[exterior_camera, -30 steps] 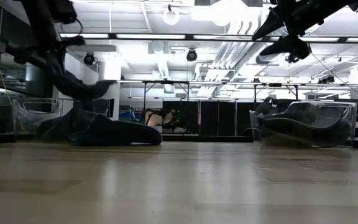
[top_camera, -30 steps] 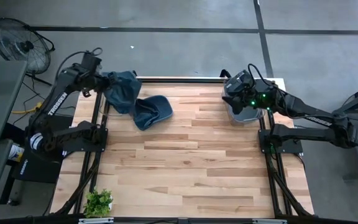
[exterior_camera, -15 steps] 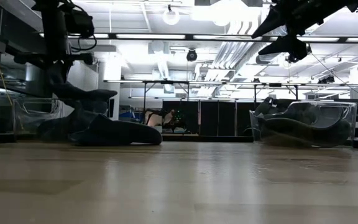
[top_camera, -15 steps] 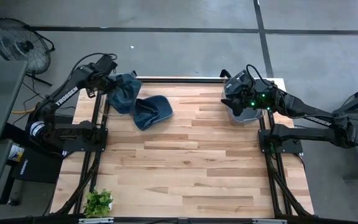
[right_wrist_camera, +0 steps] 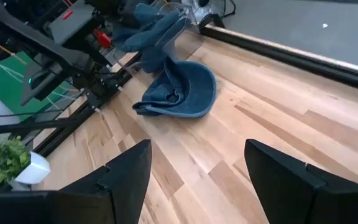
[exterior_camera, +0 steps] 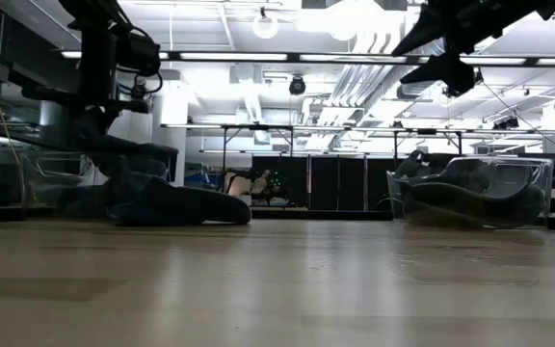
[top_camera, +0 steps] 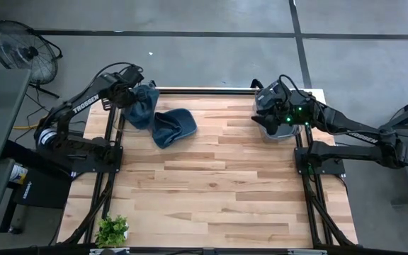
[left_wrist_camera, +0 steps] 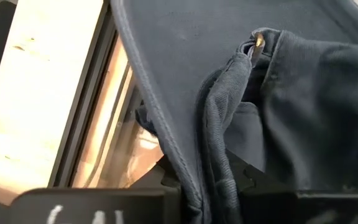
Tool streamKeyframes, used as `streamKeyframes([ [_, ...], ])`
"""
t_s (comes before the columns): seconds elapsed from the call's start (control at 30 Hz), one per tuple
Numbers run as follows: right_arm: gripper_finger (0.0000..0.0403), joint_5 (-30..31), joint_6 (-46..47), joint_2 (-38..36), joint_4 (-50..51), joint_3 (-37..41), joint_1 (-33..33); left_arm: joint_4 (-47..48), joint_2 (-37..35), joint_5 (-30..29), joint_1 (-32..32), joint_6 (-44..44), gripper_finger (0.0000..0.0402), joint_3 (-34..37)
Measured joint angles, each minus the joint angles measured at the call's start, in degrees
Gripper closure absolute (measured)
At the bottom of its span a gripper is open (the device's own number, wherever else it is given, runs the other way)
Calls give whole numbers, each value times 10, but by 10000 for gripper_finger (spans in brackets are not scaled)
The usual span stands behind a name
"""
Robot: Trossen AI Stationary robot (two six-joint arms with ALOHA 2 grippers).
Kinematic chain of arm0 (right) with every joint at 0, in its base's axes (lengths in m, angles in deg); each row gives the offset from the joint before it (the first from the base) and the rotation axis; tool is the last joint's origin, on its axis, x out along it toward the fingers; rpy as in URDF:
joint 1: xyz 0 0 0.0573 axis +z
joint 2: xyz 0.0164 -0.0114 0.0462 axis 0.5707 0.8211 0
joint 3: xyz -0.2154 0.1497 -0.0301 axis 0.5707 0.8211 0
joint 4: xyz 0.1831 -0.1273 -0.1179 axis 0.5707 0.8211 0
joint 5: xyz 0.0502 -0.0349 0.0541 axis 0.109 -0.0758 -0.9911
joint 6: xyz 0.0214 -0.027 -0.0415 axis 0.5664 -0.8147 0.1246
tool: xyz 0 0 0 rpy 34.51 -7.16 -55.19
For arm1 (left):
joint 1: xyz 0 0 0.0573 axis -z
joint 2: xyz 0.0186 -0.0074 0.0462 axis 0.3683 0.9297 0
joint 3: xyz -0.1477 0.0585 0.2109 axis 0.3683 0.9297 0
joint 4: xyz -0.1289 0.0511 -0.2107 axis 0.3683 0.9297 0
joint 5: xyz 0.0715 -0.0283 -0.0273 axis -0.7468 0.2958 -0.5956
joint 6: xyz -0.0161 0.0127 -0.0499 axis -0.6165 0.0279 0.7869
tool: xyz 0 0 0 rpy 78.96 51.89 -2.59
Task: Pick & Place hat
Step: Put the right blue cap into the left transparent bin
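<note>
At the far left corner of the table [top_camera: 225, 191], a dark blue hat [top_camera: 142, 106] hangs from the left gripper [top_camera: 132, 91], which is pinching the cloth; in the left wrist view the fabric [left_wrist_camera: 229, 124] is bunched right between the fingers. It droops over a clear bin [exterior_camera: 51, 178] at the table's edge. A second blue hat [top_camera: 173, 126] lies flat on the wood just beside it, nearer the table's middle. The left arm is much nearer to both hats. The right gripper [top_camera: 266, 113] waits well apart, above another clear bin [exterior_camera: 470, 191] on the right side, with its fingers [right_wrist_camera: 129, 174] spread wide and nothing between them.
</note>
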Motion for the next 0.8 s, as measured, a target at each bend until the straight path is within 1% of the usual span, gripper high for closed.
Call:
streamKeyframes([
  [0.17,151,-10,-5,0,25,0,0,-3,5,-2,0,-14,331,0],
  [0.3,151,-12,-12,0,37,0,0,-2,5,0,0,-32,301,0],
  [0.5,151,-28,-12,0,37,0,0,0,5,-4,0,-42,236,0],
  [0.57,151,-29,-14,0,37,0,0,1,5,-14,0,-42,211,0],
  [0.7,151,-30,-14,0,37,0,0,1,5,-20,0,-31,166,0],
  [0.8,151,-30,-14,0,37,0,0,1,4,-22,0,-18,140,0],
])
